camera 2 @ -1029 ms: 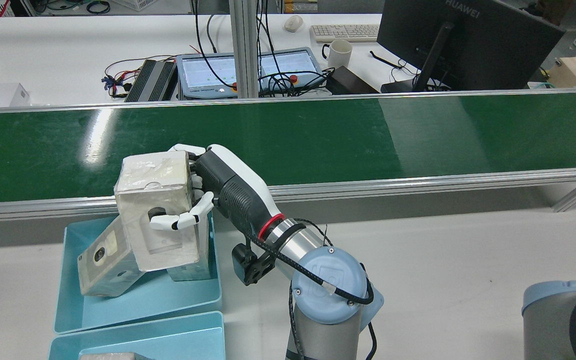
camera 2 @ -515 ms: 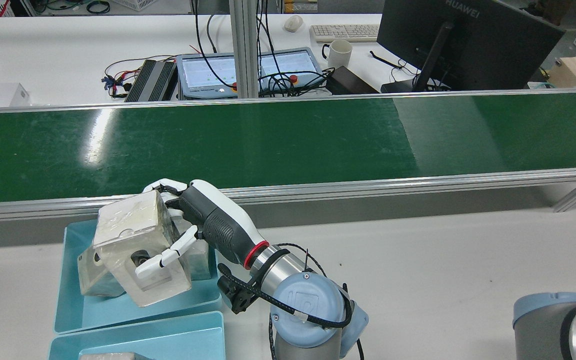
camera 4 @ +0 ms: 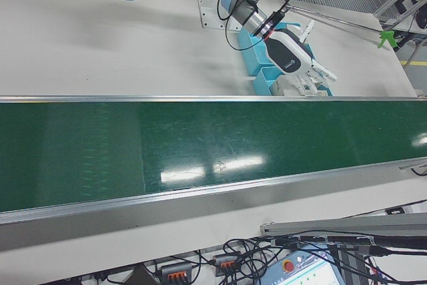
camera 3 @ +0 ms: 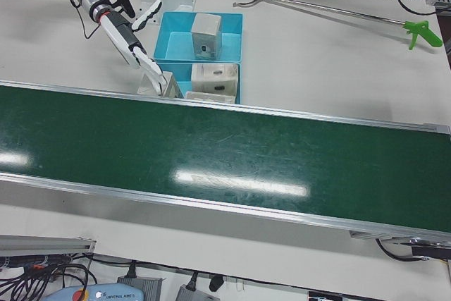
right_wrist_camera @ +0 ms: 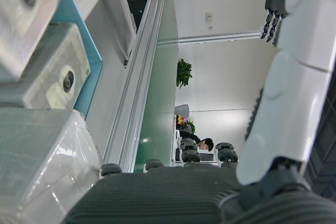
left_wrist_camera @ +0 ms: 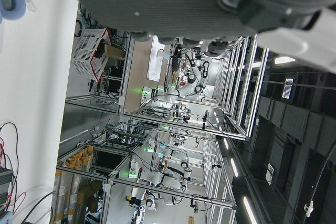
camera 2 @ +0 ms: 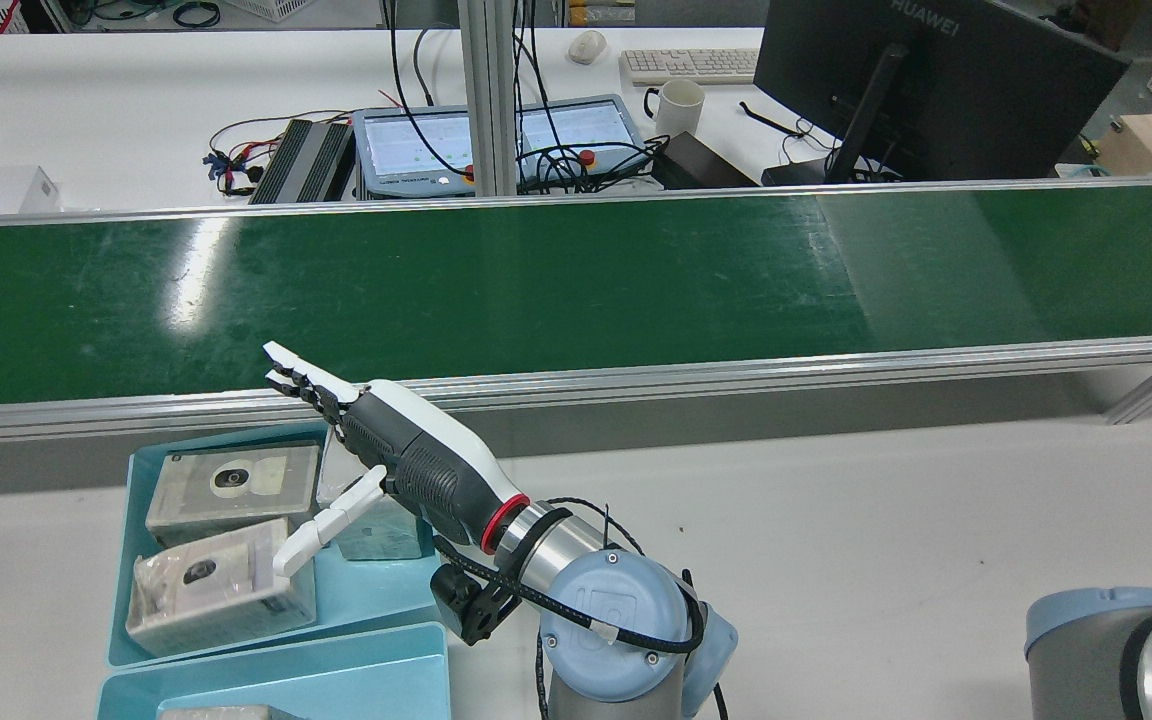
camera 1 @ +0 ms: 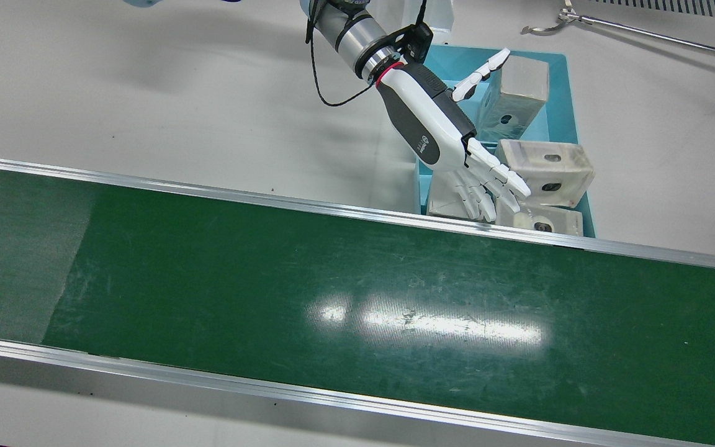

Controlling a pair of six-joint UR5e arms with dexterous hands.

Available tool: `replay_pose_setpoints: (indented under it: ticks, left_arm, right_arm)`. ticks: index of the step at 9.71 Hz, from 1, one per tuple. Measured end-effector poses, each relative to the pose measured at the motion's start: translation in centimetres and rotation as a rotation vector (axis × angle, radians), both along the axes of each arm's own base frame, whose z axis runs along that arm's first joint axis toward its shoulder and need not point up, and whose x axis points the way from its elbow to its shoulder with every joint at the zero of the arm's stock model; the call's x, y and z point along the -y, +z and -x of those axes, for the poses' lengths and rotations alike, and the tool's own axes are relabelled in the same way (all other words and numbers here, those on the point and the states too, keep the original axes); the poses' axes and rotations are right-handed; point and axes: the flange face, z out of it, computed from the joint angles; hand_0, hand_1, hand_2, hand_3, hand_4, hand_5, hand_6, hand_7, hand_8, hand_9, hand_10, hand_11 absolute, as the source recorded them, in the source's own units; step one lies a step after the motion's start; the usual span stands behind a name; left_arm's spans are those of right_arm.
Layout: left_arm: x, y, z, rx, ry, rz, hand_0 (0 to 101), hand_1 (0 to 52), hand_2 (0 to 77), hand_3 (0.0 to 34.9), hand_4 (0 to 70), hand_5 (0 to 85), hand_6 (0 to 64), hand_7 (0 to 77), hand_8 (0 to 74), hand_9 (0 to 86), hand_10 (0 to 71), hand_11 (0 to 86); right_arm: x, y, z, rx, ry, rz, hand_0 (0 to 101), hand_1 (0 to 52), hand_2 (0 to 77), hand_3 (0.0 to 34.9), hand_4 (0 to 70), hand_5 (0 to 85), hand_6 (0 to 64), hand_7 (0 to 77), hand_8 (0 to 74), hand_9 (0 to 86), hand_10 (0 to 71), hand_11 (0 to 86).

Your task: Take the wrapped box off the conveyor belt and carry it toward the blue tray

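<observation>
Wrapped boxes [camera 2: 221, 585], three, fill blue tray [camera 2: 366, 592] under spread right hand.

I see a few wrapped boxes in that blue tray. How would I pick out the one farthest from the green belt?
Find the long green belt, then the blue tray beside it, under the open hand. The box sits at the tray's end away from the belt. It lies right against a neighbour on the belt side, with a dark round hole on top.
</observation>
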Motion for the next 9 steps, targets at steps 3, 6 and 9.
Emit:
replay_pose_setpoints:
  ticks: [3,6,9]
  left_arm:
    - [0.0,0.0,0.0,0.000,0.000,0.000,0,0.0,1.1,0.0,0.5,1.1,0.5,0.5,0.5,0.5,0.0,0.5]
    - [0.0,0.0,0.0,0.000,0.000,0.000,0,0.0,1.1,0.0,0.5,1.1,0.0,0.5,0.5,0.0,0.0,0.5]
    - [0.0,0.0,0.0,0.000,0.000,0.000,0,0.0,1.1,0.0,0.5,1.1,0.5,0.5,0.5,0.0,0.5,0.5]
  right_arm:
    - [2.4,0.8,-6.2,0.080,0.032,0.013,46,8.2,1.6,26.9,8.7,1.1,0.0,19.1,4.9,0.5,0.0,0.5]
    - [7.7,4.9,-16.8,0.152,0.142,0.073,57,21.3,3.8,25.3,25.1,32.2,20.7,44.2,16.9,15.8,0.5,0.5]
    - [13.2,11.8,-28.2,0.131,0.305,0.145,51,9.8,24.5,9.9,33.8,71.4,51.3,70.9,50.2,50.7,42.5,29.5]
